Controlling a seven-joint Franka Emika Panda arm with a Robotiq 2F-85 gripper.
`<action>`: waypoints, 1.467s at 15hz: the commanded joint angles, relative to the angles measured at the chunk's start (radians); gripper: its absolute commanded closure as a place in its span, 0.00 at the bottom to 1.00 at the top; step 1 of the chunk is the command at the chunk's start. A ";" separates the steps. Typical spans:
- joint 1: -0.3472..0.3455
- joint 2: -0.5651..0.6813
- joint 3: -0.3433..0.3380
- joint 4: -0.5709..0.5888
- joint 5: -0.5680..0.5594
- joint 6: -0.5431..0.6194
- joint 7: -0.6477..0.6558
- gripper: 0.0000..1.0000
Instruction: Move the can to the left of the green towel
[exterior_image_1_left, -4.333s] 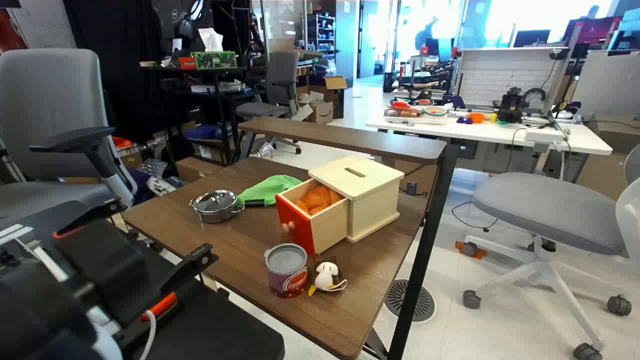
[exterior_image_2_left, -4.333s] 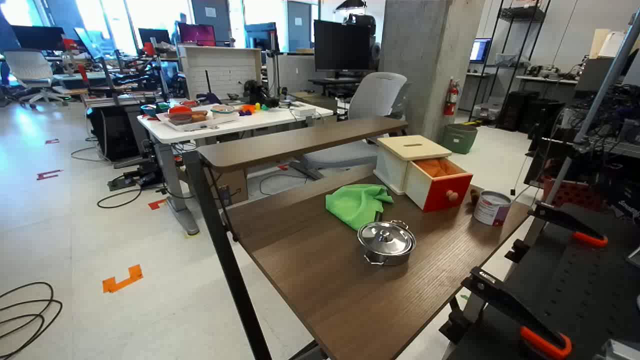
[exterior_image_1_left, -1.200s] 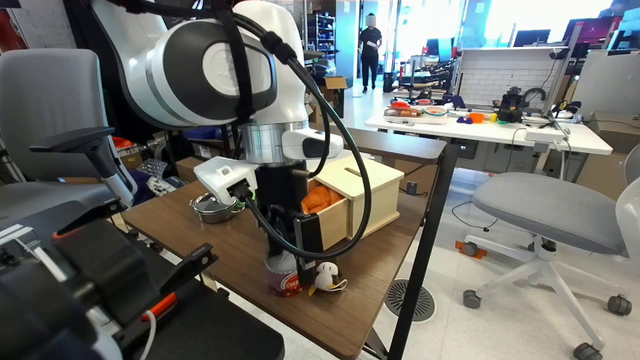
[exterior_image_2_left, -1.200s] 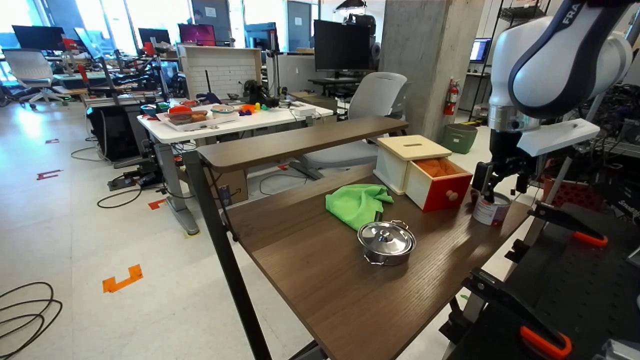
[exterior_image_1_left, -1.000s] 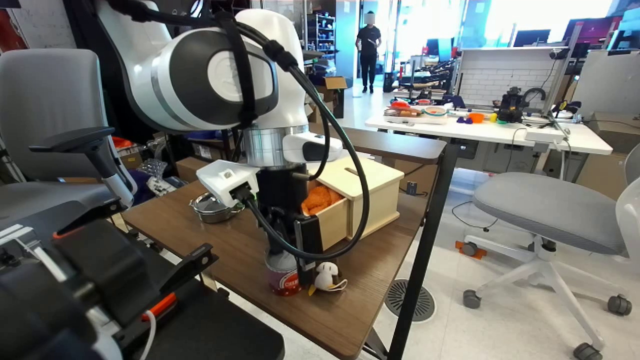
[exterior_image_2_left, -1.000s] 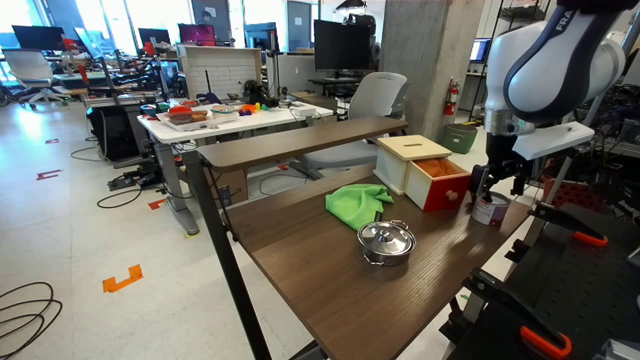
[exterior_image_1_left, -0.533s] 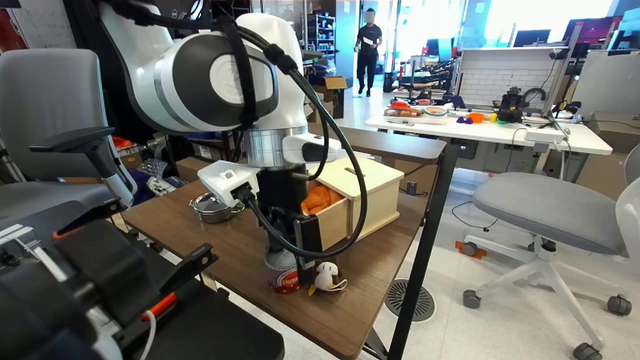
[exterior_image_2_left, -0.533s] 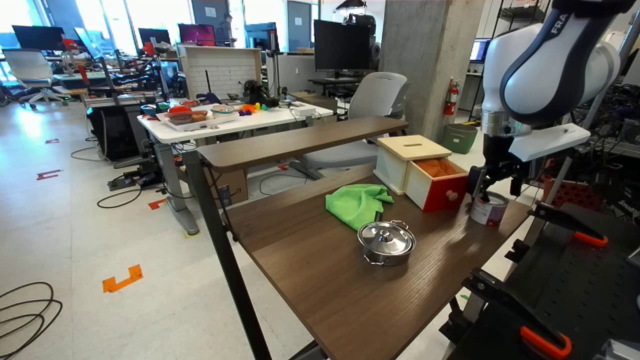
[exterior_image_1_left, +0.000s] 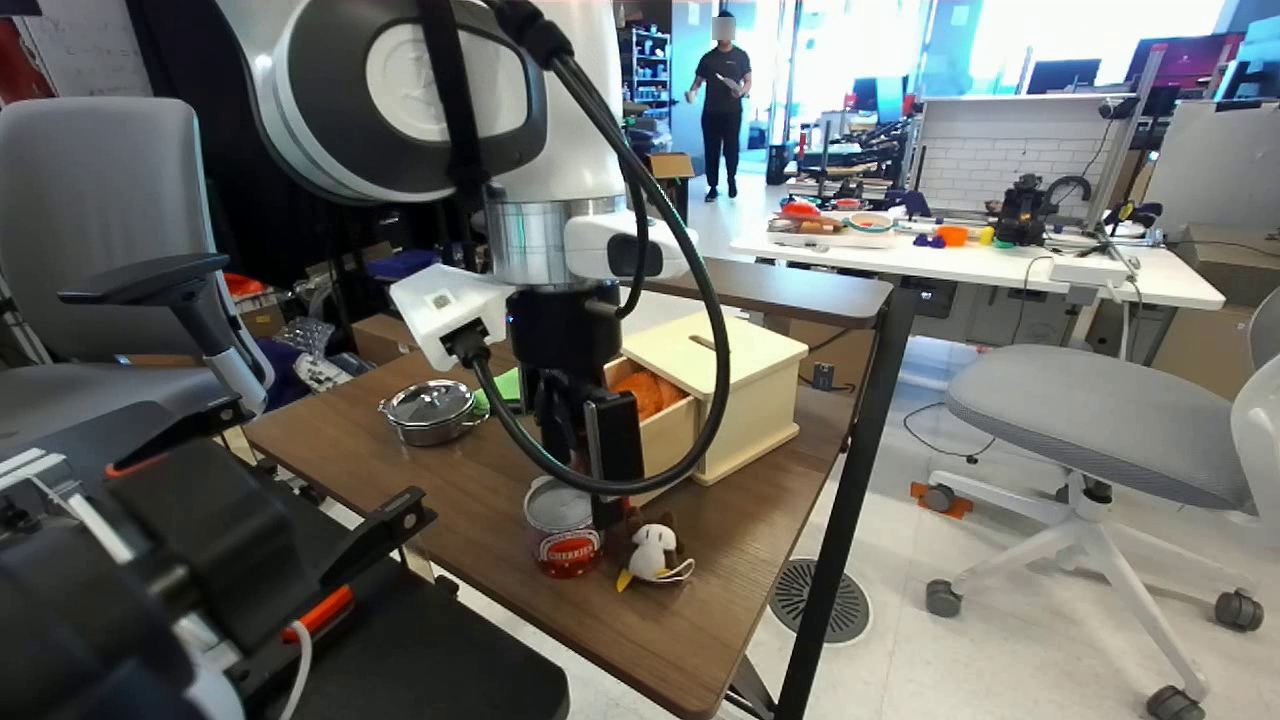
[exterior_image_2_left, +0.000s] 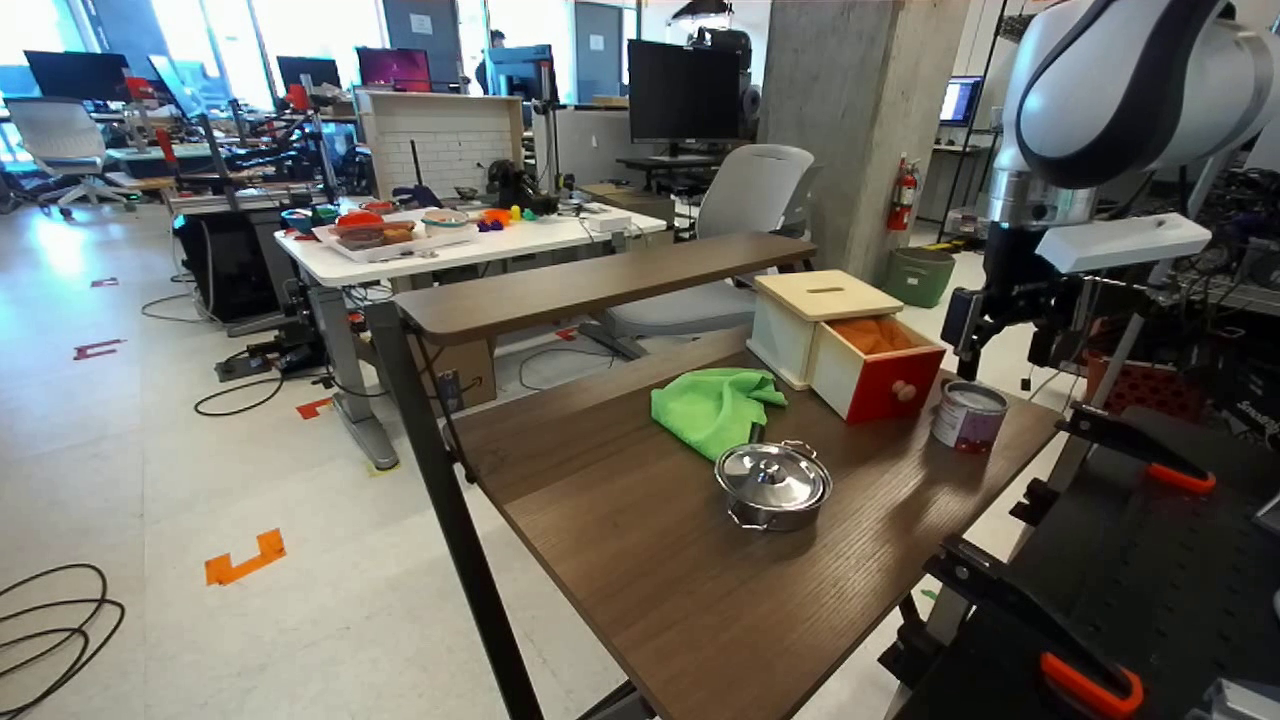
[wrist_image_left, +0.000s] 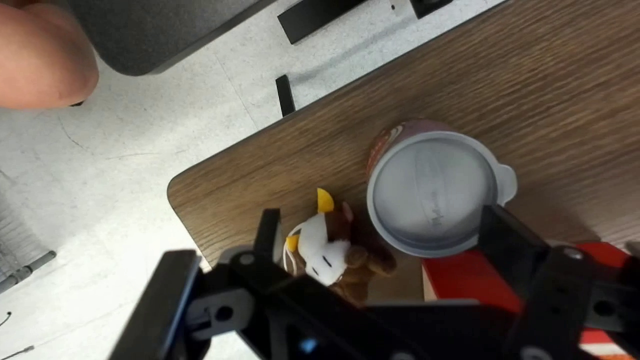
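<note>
The can (exterior_image_1_left: 568, 550) is purple and red with a grey lid and a cherries label. It stands upright on the brown table near its edge, and also shows in an exterior view (exterior_image_2_left: 968, 425) and the wrist view (wrist_image_left: 432, 195). The green towel (exterior_image_2_left: 715, 408) lies crumpled beside the wooden box; in an exterior view it is mostly hidden behind my arm (exterior_image_1_left: 507, 388). My gripper (exterior_image_2_left: 1003, 362) is open and empty, a little above the can. In the wrist view, one fingertip of the gripper (wrist_image_left: 381, 217) overlaps the lid's edge; the other is beyond the plush toy.
A white and brown plush toy (exterior_image_1_left: 655, 553) lies right beside the can. A wooden box (exterior_image_2_left: 828, 300) with its red-fronted drawer (exterior_image_2_left: 892, 385) pulled out stands nearby. A lidded steel pot (exterior_image_2_left: 772, 485) sits in front of the towel. A raised shelf (exterior_image_2_left: 610, 285) runs along one side of the table.
The arm came into view and its gripper went down at the can, then rose above it. The can has shifted slightly, away from the plush toy. A person walks in the background.
</note>
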 joint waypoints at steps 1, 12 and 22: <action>-0.031 -0.027 0.034 -0.032 0.045 -0.003 -0.043 0.00; 0.016 -0.037 0.025 -0.110 -0.062 0.096 -0.160 0.00; -0.015 0.010 0.052 -0.061 -0.144 0.145 -0.315 0.00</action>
